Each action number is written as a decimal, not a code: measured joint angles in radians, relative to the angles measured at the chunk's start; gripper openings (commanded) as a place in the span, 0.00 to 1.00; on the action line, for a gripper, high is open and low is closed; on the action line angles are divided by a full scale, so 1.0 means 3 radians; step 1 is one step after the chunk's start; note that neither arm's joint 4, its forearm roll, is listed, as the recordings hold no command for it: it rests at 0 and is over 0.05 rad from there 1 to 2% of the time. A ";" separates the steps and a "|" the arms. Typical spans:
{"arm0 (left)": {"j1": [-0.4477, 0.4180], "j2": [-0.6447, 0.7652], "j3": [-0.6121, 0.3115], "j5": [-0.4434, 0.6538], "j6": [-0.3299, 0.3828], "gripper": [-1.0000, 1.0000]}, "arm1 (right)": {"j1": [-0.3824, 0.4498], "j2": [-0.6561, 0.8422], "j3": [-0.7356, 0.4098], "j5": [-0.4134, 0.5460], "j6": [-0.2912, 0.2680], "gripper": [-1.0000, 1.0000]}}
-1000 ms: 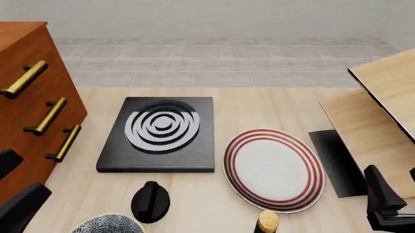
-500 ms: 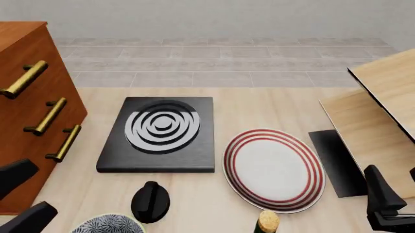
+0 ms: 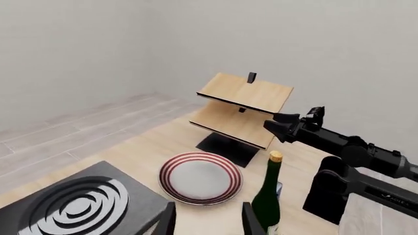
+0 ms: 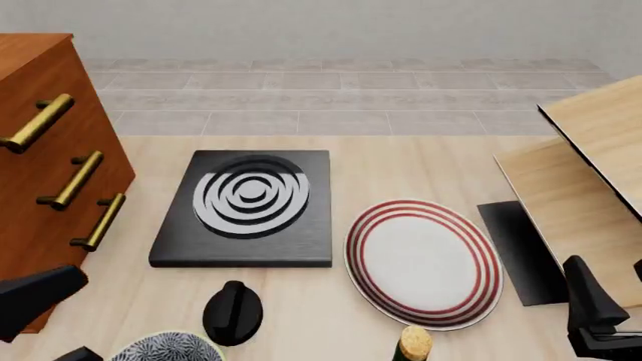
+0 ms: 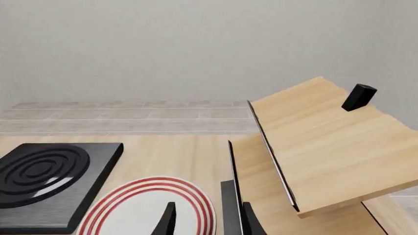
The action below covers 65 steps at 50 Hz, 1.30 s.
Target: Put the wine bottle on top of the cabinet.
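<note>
Only the tan cork top of the wine bottle (image 4: 413, 344) shows at the front view's bottom edge, near the striped plate. In the left wrist view the dark wine bottle (image 3: 267, 197) stands upright, just outside one finger and not between them. The reddish-brown cabinet (image 4: 35, 162) with brass handles fills the left side. My left gripper (image 4: 56, 331) is open and empty in front of the cabinet's near corner; its fingertips (image 3: 168, 221) show apart in the wrist view. My right gripper (image 4: 594, 316) stays low at the right, open and empty.
A black hob plate (image 4: 246, 207) lies mid-table, with a red-ringed white plate (image 4: 423, 263) to its right. A black knob-shaped object (image 4: 233, 312) and a patterned bowl (image 4: 165, 350) sit near the front edge. Pale wood boards (image 4: 587, 165) on a black base stand at the right.
My left gripper has slid toward the near edge and a little to the right, away from the cabinet front. The right arm and the bottle have not moved.
</note>
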<state>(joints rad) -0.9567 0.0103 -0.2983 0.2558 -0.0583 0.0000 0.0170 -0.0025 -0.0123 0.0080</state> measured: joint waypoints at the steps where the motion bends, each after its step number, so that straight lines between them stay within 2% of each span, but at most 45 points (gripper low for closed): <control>1: -0.0017 0.0011 0.0009 -0.0020 0.0001 1.00 | 0.0000 0.0000 0.0000 0.0000 0.0000 1.00; 10: -0.0177 0.0183 0.0086 -0.0271 -0.0004 1.00 | 0.0000 0.0000 0.0000 0.0000 0.0000 1.00; 25: -0.0435 0.0679 0.0245 -0.0928 -0.0033 1.00 | 0.0000 0.0000 0.0000 0.0000 0.0000 1.00; 49: -0.0840 0.1836 0.0392 -0.2178 0.0030 1.00 | 0.0000 0.0000 0.0000 0.0000 0.0000 1.00; 65: -0.1011 0.2541 0.0441 -0.2857 0.0123 1.00 | 0.0000 0.0000 0.0000 0.0000 0.0000 1.00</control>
<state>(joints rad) -1.2600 0.7727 -0.1659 -0.6015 -0.0213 0.0000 0.0169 -0.0025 -0.0123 0.0080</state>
